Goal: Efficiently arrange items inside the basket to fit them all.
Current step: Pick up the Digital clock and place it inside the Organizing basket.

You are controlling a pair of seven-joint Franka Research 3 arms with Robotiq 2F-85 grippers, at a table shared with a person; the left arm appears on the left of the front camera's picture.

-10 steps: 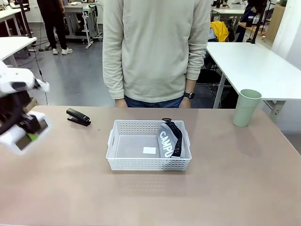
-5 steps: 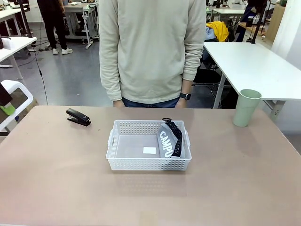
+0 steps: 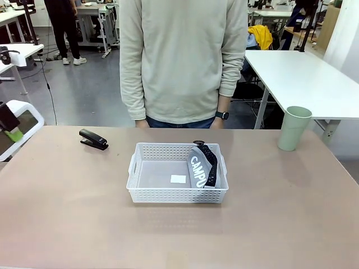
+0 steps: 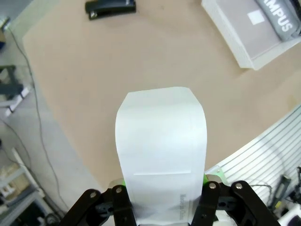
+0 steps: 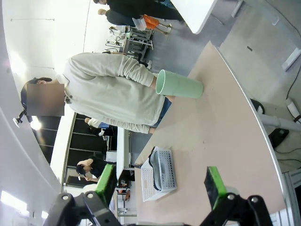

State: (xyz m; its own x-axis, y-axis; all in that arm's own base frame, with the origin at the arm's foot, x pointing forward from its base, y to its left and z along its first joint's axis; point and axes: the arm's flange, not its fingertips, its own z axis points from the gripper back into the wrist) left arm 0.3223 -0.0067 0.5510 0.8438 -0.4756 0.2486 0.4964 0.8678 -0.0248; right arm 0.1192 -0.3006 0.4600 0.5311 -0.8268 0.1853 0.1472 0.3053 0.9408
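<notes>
Nearest you, your left gripper [image 4: 163, 180] is clamped on the white device [image 4: 160, 141], green pads on its two long edges. The device's long axis runs straight out along the fingers, and it hangs above the table's [image 3: 67, 224] left edge. Your right gripper [image 5: 161, 184] has its jaws apart with nothing between them, off the table's right end.

From the device, the basket [image 3: 177, 193] lies to the robot's right and a little farther across the table, well apart from it. Its long side runs left to right. The grey pouch [image 3: 202, 165] leans at its right end, so the bare floor is the left and middle part, the end nearer your left arm. I judge the device should be turned so its length lies along the basket's, beside the pouch.

Farther back, the stapler [image 3: 93, 139] sits left of the basket, closer to your left arm. The green cup [image 3: 294, 128] stands upright far right, nearer your right arm. The person [image 3: 179, 56] stands at the far edge.
</notes>
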